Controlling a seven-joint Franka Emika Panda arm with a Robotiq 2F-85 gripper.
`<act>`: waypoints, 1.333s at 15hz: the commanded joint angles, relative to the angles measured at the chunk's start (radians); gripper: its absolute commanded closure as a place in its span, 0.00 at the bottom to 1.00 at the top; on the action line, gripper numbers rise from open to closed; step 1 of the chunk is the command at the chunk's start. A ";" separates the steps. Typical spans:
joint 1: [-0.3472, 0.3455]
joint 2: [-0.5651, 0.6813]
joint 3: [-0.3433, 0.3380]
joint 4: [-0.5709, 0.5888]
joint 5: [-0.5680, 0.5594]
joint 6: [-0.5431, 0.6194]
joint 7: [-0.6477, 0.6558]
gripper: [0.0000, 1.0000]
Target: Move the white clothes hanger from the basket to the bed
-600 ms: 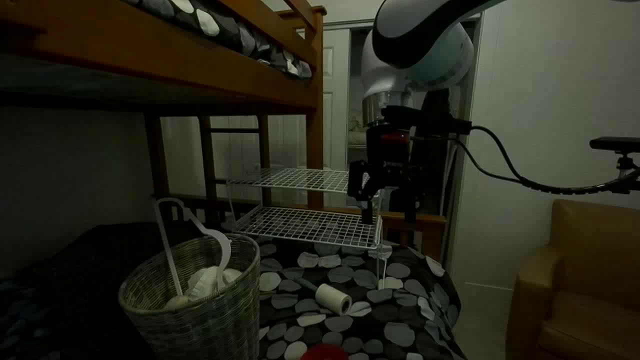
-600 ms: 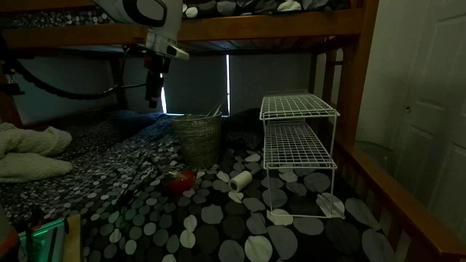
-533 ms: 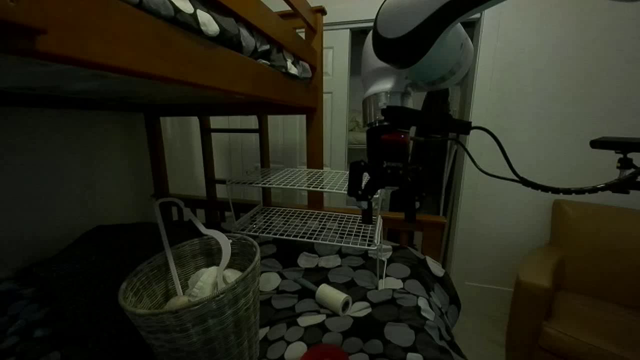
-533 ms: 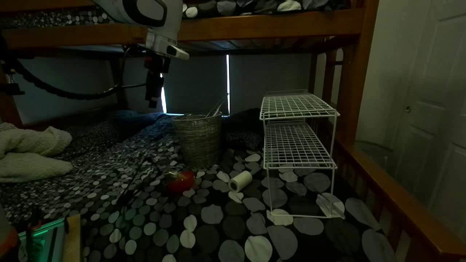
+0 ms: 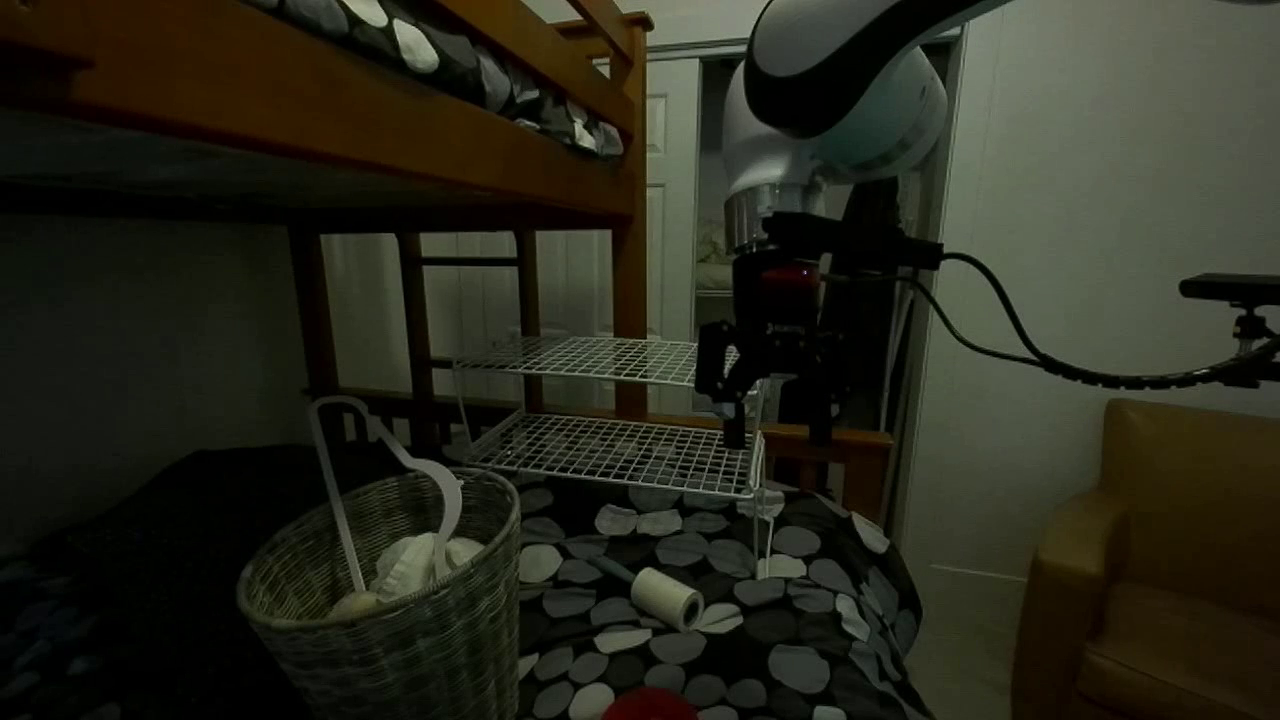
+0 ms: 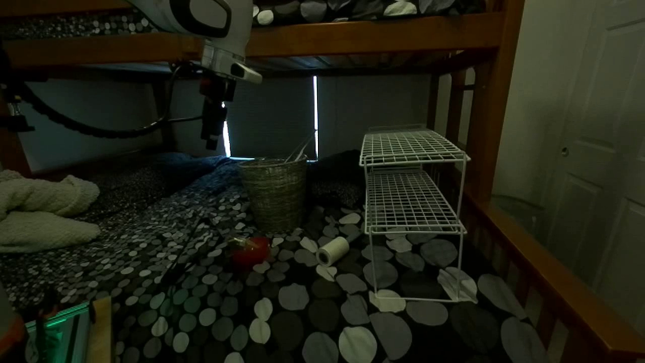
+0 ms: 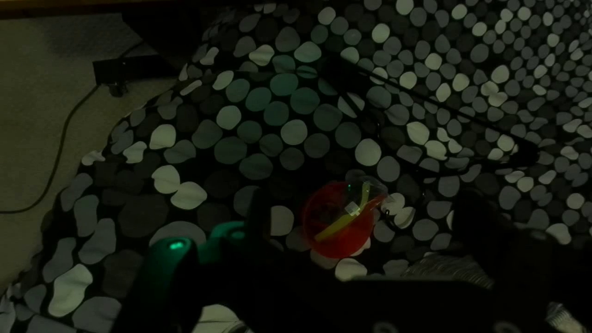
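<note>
The white clothes hanger (image 5: 447, 492) stands tilted in the wicker basket (image 5: 420, 650), its upper part above the rim and its lower end inside among pale items. In an exterior view the hanger (image 6: 302, 149) shows edge-on above the basket (image 6: 274, 196). The basket stands on the lower bunk of the bed (image 5: 700, 550), on the dotted cover (image 6: 393, 327). My gripper (image 5: 778, 430) is open and empty, in the air above the bed and apart from the basket. In the wrist view, the gripper (image 7: 363, 208) shows the basket's side (image 7: 448, 268) partly hidden behind it; the hanger is out of view there.
A white wire rack (image 6: 413, 201) and a lint roller (image 6: 333, 251) are on the bed. A red bowl (image 7: 340, 236) with a yellow item lies below the gripper, near a dark triangular outline (image 7: 444, 104). The upper bunk's rail (image 6: 373, 38) overhangs. A cream blanket (image 6: 45, 217) lies aside.
</note>
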 commanded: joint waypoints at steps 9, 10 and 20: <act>-0.106 0.013 -0.177 -0.206 0.071 0.562 -0.244 0.00; -0.112 0.046 -0.194 -0.174 0.056 0.584 -0.287 0.00; -0.058 0.117 -0.168 -0.030 -0.014 0.331 -0.557 0.00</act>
